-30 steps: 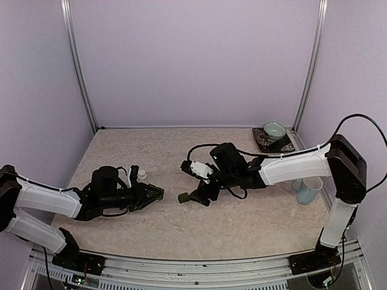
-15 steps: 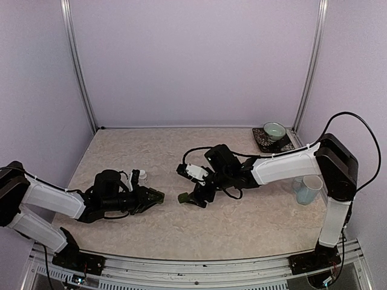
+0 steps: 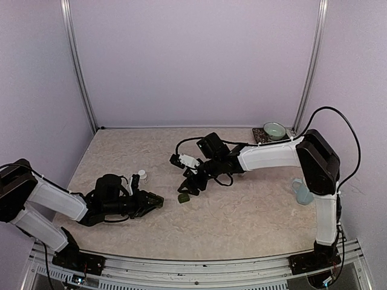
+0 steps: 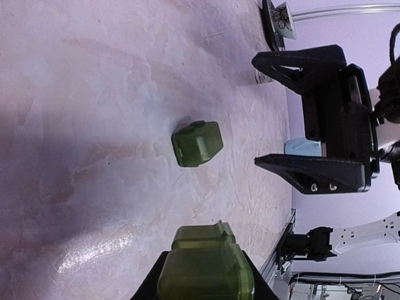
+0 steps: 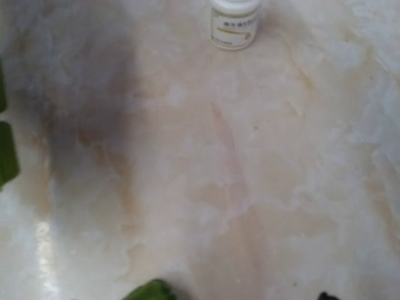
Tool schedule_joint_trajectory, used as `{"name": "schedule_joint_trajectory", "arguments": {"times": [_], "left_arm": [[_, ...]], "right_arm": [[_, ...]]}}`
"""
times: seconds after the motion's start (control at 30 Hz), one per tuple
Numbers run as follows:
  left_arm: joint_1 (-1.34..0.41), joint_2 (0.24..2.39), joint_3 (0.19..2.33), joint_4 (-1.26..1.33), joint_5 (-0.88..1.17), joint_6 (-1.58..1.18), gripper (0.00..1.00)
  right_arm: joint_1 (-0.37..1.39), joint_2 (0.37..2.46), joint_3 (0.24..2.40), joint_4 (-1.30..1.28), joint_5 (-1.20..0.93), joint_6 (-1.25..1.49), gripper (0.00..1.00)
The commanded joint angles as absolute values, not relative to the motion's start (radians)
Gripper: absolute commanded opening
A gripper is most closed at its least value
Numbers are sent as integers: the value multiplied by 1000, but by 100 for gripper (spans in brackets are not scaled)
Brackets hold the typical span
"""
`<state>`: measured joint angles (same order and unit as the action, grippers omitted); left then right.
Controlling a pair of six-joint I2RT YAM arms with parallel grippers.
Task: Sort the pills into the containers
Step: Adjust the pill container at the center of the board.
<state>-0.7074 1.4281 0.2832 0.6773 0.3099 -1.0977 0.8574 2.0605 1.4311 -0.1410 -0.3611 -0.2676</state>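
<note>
Left gripper (image 3: 155,201) clamps green container (image 4: 205,269); right gripper (image 4: 257,112), wide and empty, risks nudging loose green piece (image 4: 197,143) away.

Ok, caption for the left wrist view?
Green container gripped in foreground, second green container loose on the table, right gripper open nearby.

The tabletop (image 3: 254,223) is showing a cream and beige marbled pattern, and the walls (image 3: 193,60) are looking pale lilac. The loose container (image 4: 197,143) and the gripped container (image 4: 206,278) are both glowing olive green. The bottle (image 5: 234,22) is showing white, the mug (image 3: 303,196) pale blue, and the saucer (image 3: 260,136) dark with pale flecks.
</note>
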Motion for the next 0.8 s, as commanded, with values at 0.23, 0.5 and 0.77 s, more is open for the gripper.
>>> {"name": "schedule_joint_trajectory", "arguments": {"times": [0.23,0.5,0.77], "left_arm": [[-709,1457,265,747,319,-1108,31],[-713,1462,263,775,327,-1118,32],[-739,1457,285,837,358,-1117,31]], "right_arm": [[818,2180,1570,-334,-422,-167,79],[889,2078,1434,-209,-476,-308,83],[951,1957,1312,-39,-471,-359,88]]}}
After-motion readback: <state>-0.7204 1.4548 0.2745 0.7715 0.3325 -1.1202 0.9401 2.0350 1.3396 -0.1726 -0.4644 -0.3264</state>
